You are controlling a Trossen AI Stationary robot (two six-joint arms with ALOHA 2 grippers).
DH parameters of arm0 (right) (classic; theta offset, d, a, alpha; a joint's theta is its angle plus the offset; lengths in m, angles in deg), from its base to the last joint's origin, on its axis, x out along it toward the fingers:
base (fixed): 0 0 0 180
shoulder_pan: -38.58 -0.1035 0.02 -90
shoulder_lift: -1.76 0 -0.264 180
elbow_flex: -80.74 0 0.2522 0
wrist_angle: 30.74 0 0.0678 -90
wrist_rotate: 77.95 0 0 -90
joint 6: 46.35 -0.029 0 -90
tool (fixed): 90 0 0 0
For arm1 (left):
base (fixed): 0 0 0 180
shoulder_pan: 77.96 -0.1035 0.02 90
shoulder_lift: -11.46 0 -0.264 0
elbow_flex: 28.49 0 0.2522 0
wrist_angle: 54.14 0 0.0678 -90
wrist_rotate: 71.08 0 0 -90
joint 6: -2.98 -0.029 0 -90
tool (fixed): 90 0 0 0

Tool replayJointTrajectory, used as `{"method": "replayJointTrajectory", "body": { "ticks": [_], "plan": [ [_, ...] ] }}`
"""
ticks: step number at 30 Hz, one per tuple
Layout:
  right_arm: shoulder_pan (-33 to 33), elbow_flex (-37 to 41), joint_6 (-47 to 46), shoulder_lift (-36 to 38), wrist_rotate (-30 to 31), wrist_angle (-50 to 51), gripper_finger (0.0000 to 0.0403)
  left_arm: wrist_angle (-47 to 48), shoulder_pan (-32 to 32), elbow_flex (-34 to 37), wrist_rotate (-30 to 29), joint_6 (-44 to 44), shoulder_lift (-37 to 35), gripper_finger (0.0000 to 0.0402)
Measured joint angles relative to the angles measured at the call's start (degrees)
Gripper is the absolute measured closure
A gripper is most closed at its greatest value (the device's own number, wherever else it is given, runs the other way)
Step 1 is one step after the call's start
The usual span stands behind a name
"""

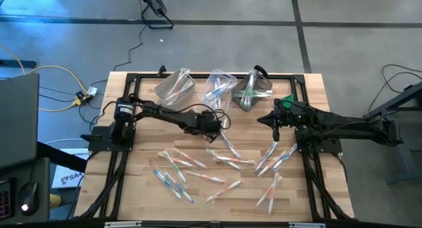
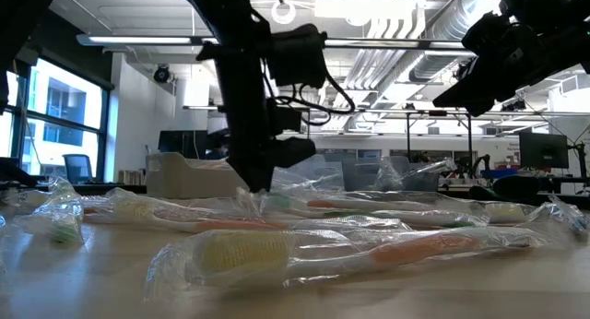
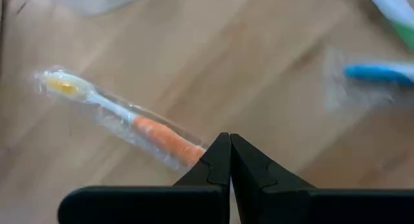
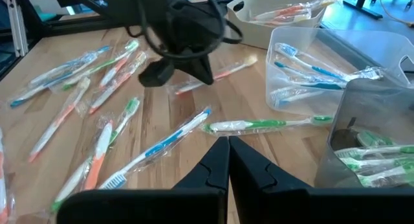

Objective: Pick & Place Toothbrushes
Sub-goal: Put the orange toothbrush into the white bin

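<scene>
Several wrapped toothbrushes lie scattered flat on the wooden table. One with an orange handle lies just ahead of my left gripper. That gripper is shut and slants down near the table's middle, its tips at the brush's handle end. My right gripper is shut with nothing in it. It hangs above the table near the right-hand bin. My left gripper comes slanting down from above, its shut fingertips right at the orange toothbrush's handle end. Whether they touch the wrapper I cannot tell. The toothbrush lies flat on the table.
Three plastic bins stand along the far edge and hold orange, blue and green toothbrushes. A blue-handled brush lies close to the left gripper. A small green object sits by the right arm. Black frame rails border the table.
</scene>
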State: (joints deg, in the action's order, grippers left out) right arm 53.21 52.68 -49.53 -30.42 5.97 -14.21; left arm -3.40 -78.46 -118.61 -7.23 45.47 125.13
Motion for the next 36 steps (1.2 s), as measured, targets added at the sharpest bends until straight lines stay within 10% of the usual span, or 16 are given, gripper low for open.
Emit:
{"method": "replayJointTrajectory", "body": {
  "ticks": [25, 36],
  "plan": [
    [0.0, 0.0, 0.0, 0.0, 0.0, 0.0, 0.0401, 33.6, 5.8, -15.6, -7.2, 17.6, 0.0, 0.0401],
    [0.0, 0.0, 0.0, 0.0, 0.0, 2.1, 0.0401, 52.3, 8.2, -13.7, 4.0, 23.4, -1.9, 0.0401]
  ]
}}
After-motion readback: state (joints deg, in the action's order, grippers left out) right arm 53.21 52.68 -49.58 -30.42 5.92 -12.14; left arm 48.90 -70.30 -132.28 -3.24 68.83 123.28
